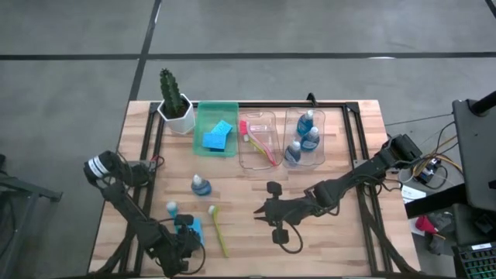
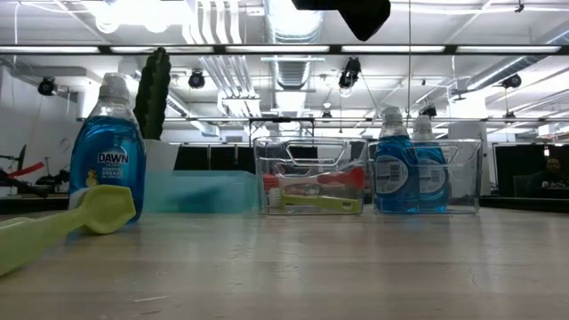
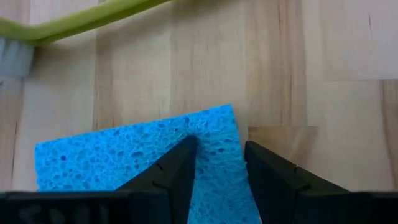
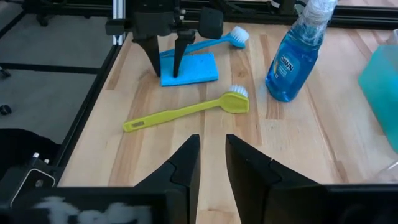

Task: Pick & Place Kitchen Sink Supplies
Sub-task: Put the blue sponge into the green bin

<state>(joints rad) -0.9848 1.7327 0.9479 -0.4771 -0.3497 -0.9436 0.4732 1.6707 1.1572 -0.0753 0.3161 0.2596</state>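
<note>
— Where is your left gripper [image 3: 216, 163]?

— Low at the desk's [image 1: 341, 248] near-left corner, my fingers part-open astride the edge of a blue sponge [image 3: 143, 158] lying flat, not clamped on it. A yellow-green brush [image 4: 186, 111] lies just beside, a blue brush [image 4: 214, 41] beyond the sponge.

— And the right gripper [image 4: 211, 163]?

— Mid-desk, narrowly open, empty. A blue-liquid bottle [image 4: 293, 53] stands loose on the wood; more bottles [image 1: 304, 138] sit in the clear bin [image 1: 319, 159], a pink brush [image 1: 260, 139] in another.

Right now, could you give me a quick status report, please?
Left gripper open, astride blue sponge. Right gripper empty, mid-table. Yellow-green brush beside the sponge, not blocking.
</note>
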